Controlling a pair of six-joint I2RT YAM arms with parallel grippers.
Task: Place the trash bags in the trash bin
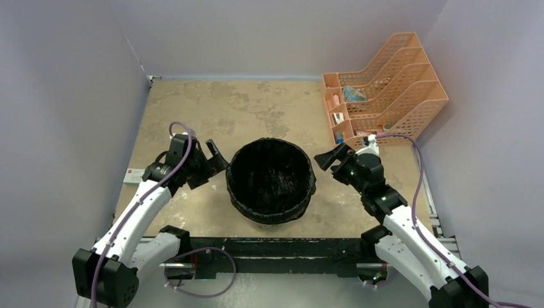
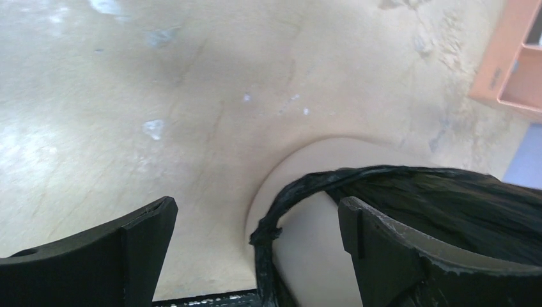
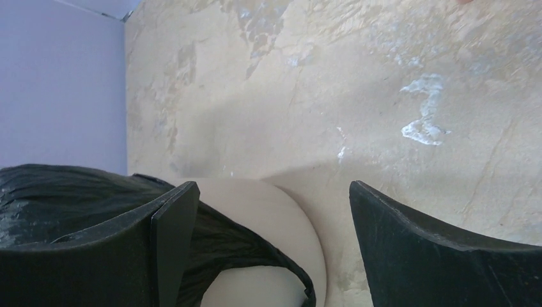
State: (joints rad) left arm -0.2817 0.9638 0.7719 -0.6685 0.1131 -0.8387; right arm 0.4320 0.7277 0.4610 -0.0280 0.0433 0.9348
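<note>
1. At the desk's [image 1: 212, 109] left edge we see one small white-and-red item [image 1: 133, 176]. Its writing is too small to read.
2. We count one black trash bag [image 1: 272, 176] lining one cream trash bin [image 2: 307, 236] at the desk's middle, with its film rolled over the rim.
3. Left jaws gape wide and empty, with the bin's left rim showing between them.
4. Right jaws are likewise wide and empty at the right rim.
5. One orange mesh desk organiser [image 1: 391, 83] stands at the far right, holding small items.
</note>
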